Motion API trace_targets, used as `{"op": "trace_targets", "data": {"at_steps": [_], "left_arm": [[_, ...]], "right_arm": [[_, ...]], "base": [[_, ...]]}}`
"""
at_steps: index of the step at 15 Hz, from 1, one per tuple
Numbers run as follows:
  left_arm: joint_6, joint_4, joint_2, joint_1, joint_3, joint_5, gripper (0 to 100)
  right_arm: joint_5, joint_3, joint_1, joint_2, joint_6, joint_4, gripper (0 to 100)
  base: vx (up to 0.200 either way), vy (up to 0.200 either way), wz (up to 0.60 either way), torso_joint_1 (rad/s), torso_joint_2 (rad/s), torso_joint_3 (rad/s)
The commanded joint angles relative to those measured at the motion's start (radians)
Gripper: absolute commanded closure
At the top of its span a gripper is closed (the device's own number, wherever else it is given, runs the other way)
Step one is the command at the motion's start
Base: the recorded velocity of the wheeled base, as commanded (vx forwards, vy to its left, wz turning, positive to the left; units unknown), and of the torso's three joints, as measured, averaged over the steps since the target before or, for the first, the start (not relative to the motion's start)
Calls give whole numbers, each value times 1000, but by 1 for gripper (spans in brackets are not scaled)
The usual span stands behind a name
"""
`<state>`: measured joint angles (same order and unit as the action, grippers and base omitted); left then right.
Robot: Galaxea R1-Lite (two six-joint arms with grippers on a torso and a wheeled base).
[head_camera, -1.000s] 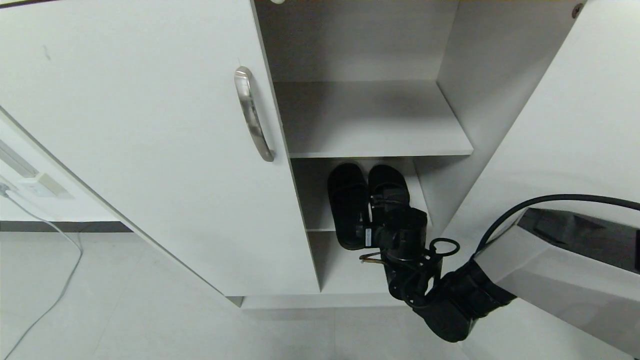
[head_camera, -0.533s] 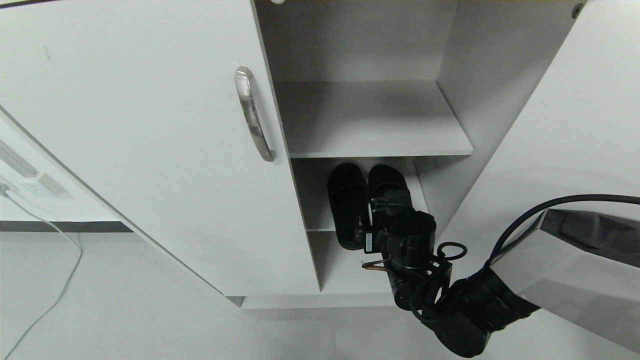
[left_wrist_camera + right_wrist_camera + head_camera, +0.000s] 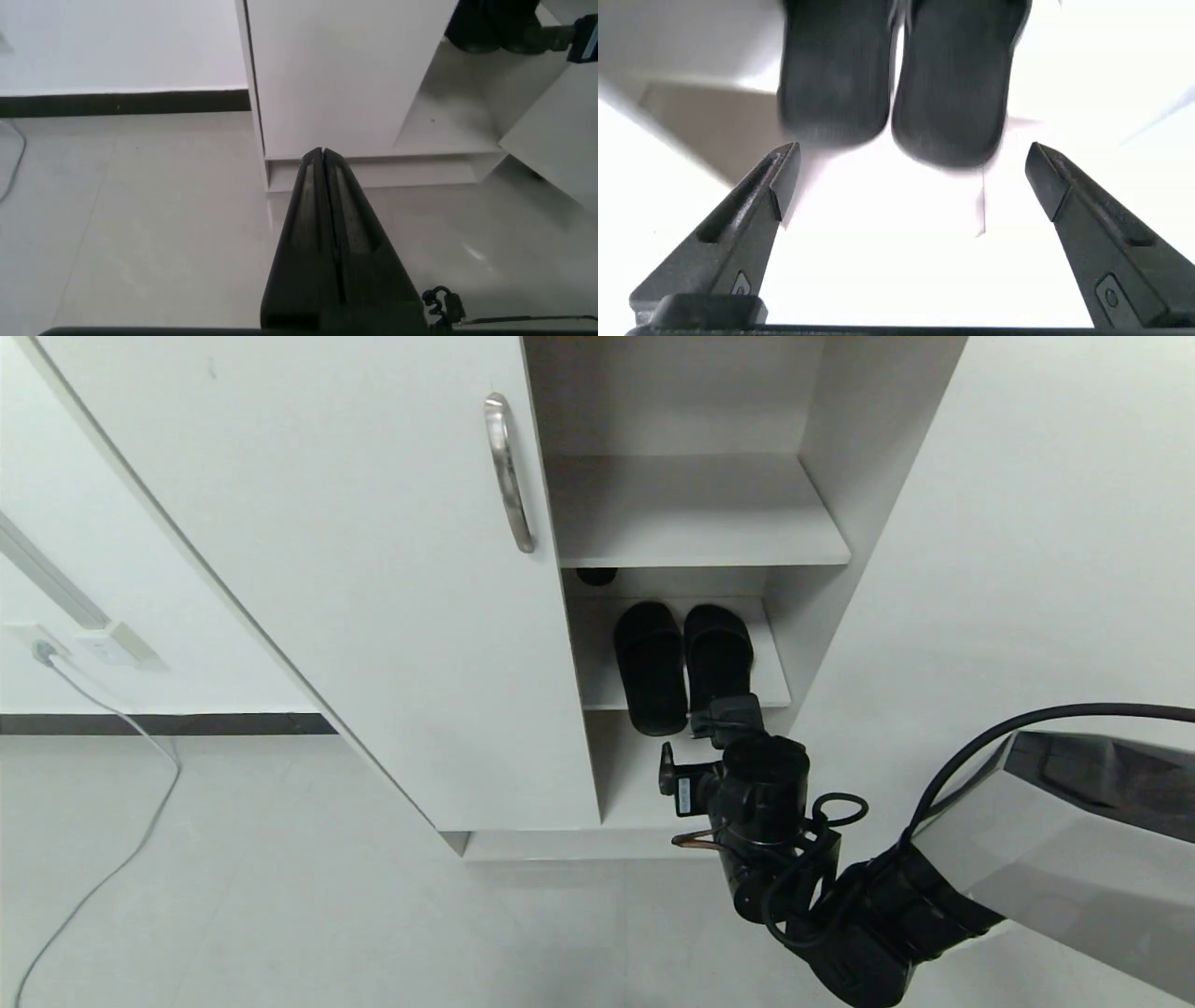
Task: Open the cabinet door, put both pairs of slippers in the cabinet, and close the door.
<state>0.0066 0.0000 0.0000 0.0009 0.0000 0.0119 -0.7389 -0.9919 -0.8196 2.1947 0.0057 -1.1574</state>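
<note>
A pair of black slippers (image 3: pixel 681 663) lies side by side on the cabinet's lower shelf (image 3: pixel 597 695), heels toward me and slightly over the shelf's front edge. In the right wrist view the slippers (image 3: pixel 896 75) sit just beyond my right gripper (image 3: pixel 913 154), which is open and holds nothing. In the head view my right gripper (image 3: pixel 698 742) hangs just in front of the shelf edge, below the heels. My left gripper (image 3: pixel 322 154) is shut and empty, low over the floor in front of the cabinet's base (image 3: pixel 374 173).
The left cabinet door (image 3: pixel 355 569) is closed, with a metal handle (image 3: pixel 509 471). The right door (image 3: pixel 1027 523) stands swung open beside my right arm. A small dark shape (image 3: pixel 596 576) sits at the back under the upper shelf (image 3: pixel 691 509). A wall socket (image 3: pixel 42 653) and its cable are at far left.
The whole head view has shifted, so the camera has moved. My right gripper has drawn back from the slippers' heels to in front of the shelf; the slippers stay on the shelf.
</note>
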Motion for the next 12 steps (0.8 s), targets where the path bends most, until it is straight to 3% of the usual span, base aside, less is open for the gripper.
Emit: {"op": "trace_targets", "data": {"at_steps": [1,12], "left_arm": [[1,0,2,1,0,-1,100],[-2,0,2,1,0,0,100]], "right_arm": [[4,16,-1,0,0,-4,0],[7,68,-9,-39,3,-13,0]], "base": [[0,0,0,0,0,0],[0,0,0,0,0,0]]}}
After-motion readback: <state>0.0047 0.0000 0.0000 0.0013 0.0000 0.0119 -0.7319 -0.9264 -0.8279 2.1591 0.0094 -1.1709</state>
